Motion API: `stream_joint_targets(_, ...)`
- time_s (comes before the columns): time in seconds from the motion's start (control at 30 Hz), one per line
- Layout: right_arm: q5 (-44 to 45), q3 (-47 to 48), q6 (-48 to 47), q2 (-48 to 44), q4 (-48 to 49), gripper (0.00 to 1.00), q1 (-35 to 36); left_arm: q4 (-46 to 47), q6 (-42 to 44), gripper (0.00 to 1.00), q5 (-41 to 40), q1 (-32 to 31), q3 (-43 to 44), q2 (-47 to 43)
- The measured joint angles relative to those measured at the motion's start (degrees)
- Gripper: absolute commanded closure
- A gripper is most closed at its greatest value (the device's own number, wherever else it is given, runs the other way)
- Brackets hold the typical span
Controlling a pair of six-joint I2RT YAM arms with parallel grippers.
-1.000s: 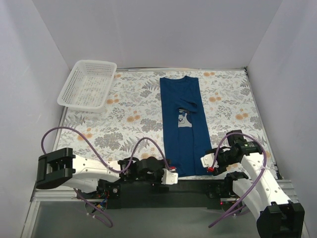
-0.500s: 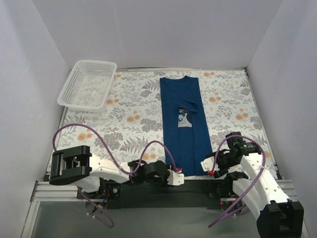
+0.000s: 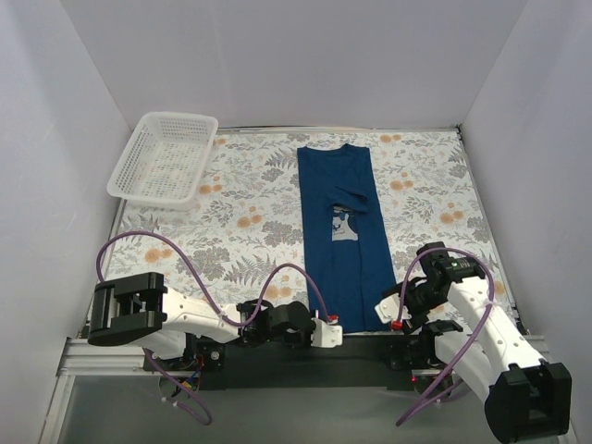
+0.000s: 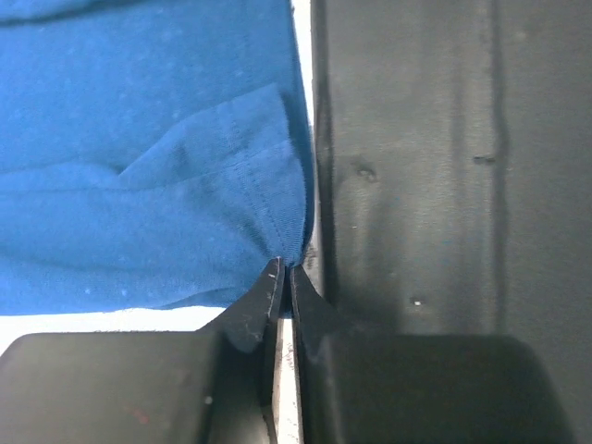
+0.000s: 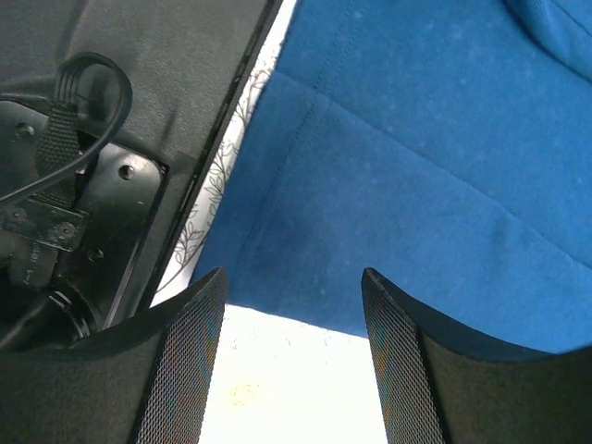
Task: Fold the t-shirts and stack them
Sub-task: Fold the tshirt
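Note:
A dark navy t-shirt [image 3: 339, 268] lies as a long narrow strip down the middle of the floral table, its sleeves folded in and a light print showing at the chest. My left gripper [image 3: 326, 331] sits low at the shirt's near left corner. In the left wrist view its jaws [image 4: 285, 268] are pressed together on the hem corner of the t-shirt [image 4: 148, 176]. My right gripper [image 3: 389, 313] hovers by the near right corner. It [image 5: 294, 277] is open, with bare table between its fingers and the t-shirt [image 5: 444, 148] edge just ahead.
A white mesh basket [image 3: 164, 157] stands tilted at the far left corner. The black base rail [image 3: 305, 356] runs along the table's near edge, just behind both grippers. White walls close in the left, right and far sides.
My left gripper has slid right to the shirt's near left corner and shut on the hem. The right gripper has barely moved and stays open.

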Motion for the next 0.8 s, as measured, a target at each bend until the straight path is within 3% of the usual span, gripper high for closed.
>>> stream_joint_targets(0.43,5.1,0.0,13.9,1.6,1.0,0.5,13.4,-1.0,-1.8,0.97,-1.6,0.1,0.5,0.0)
stream_joint_targets(0.8,14.1,0.0,35.8,8.6,8.2,0.5,34.1,-1.7,-5.2,0.97,-3.6,0.1,1.1,0.3)
